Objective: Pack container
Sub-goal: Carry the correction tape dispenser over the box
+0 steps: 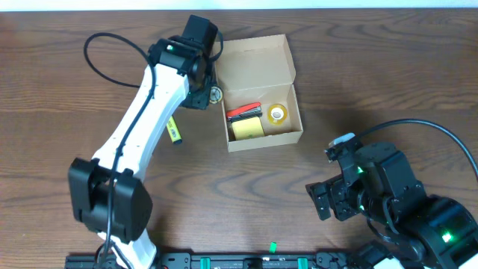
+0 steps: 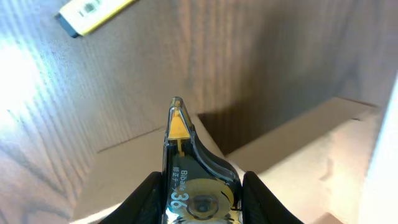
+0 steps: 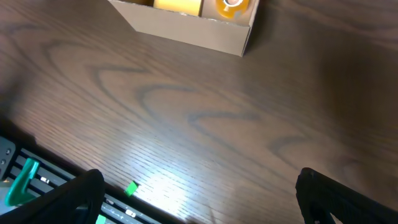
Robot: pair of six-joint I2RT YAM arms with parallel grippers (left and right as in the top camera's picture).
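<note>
Left fingers (image 2: 144, 200) with dispenser (image 2: 194, 177) beside container (image 1: 258, 61)

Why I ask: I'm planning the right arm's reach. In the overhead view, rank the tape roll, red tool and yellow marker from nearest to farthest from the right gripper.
From the right gripper:
1. tape roll, right end of the cardboard box.
2. red tool, left end of the box.
3. yellow marker, outside the box, to its left.
</note>
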